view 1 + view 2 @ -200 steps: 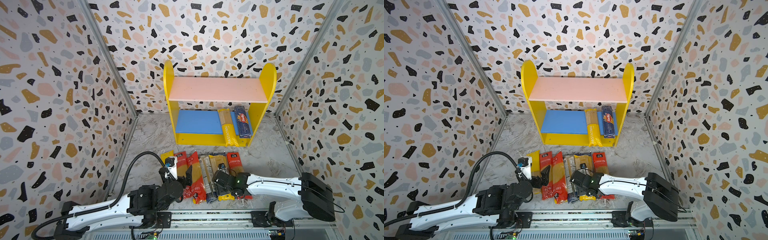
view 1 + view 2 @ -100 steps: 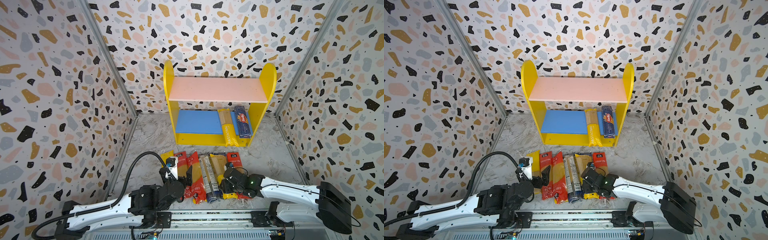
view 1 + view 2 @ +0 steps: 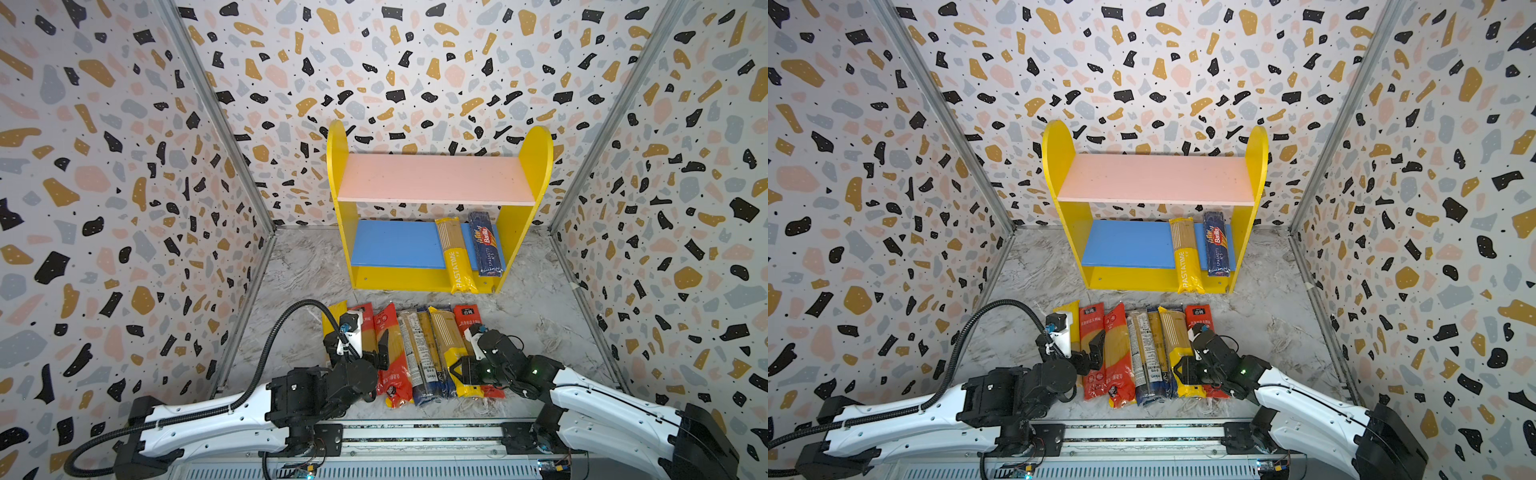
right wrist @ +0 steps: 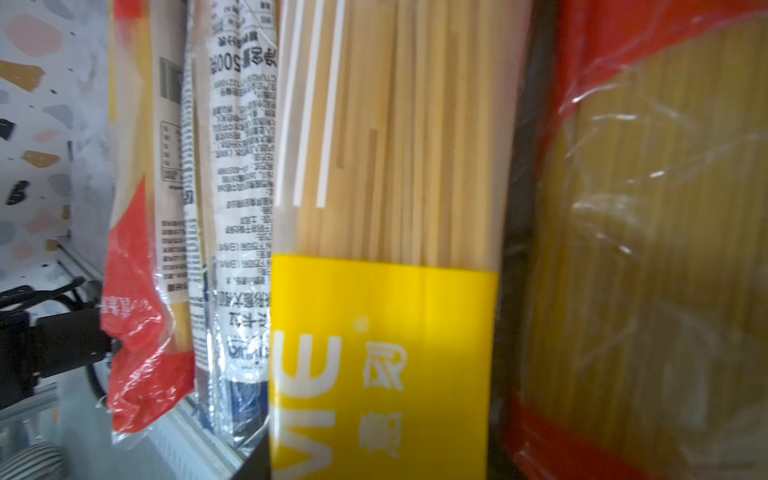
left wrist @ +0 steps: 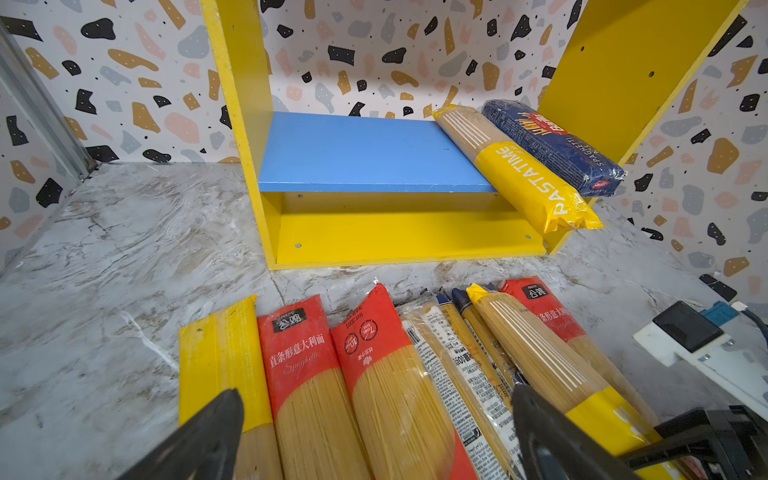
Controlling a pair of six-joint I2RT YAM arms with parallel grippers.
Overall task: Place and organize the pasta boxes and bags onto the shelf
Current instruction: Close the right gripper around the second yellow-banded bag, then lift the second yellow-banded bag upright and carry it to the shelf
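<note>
The shelf (image 3: pixel 436 178) (image 3: pixel 1158 178) stands at the back. On its blue lower board lie a yellow PASTATIME pack (image 3: pixel 457 262) and a dark blue Barilla pack (image 3: pixel 484 245). Several pasta bags lie side by side on the floor in front. My right gripper (image 3: pixel 471 370) (image 4: pixel 382 415) is shut on the yellow pack (image 3: pixel 444 336) (image 4: pixel 382 166) in that row, a finger on each side of its near end. My left gripper (image 3: pixel 359 349) (image 5: pixel 376 399) hangs open well above two red bags (image 5: pixel 307 374), touching nothing.
Patterned walls close in the left, right and back. A metal rail (image 3: pixel 415 432) runs along the front edge. Bare marble floor (image 3: pixel 299 266) lies left of the shelf and between the shelf and the row.
My right gripper has moved a little right and up at the yellow pack, and its jaws have narrowed around it. The left arm has not moved.
</note>
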